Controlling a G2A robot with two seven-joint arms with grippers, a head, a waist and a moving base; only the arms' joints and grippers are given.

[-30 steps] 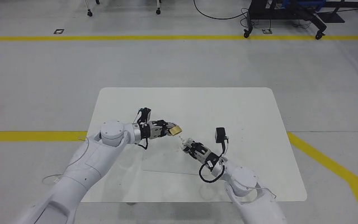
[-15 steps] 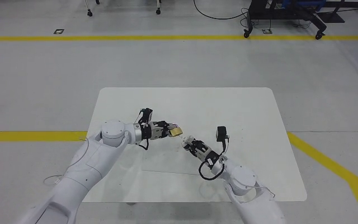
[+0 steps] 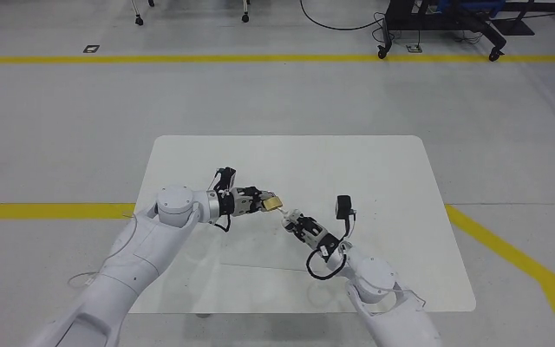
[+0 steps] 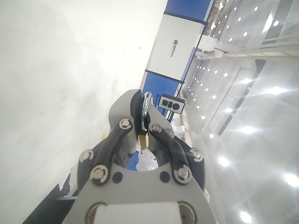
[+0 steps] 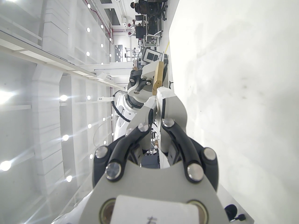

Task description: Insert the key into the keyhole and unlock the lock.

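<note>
I hold one lock (image 5: 158,76), boxy gold metal with one shiny round ring. My left gripper (image 4: 143,110) squeezes it above the flat white table (image 3: 373,165). My right gripper (image 5: 161,97) is pinched tight, its taped tips holding the key close to the lock.

Above the worktop's (image 3: 373,165) middle: lock (image 3: 273,202) in left gripper's (image 3: 265,201) jaws. Right gripper (image 3: 288,217) just beside it, rightward, nearer the robot.

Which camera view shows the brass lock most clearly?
The right wrist view: the lock appears large, brass body exposed. The top view shows it as a tiny block. In the left wrist view, the left gripper hides all but the shackle and a brass sliver.
</note>
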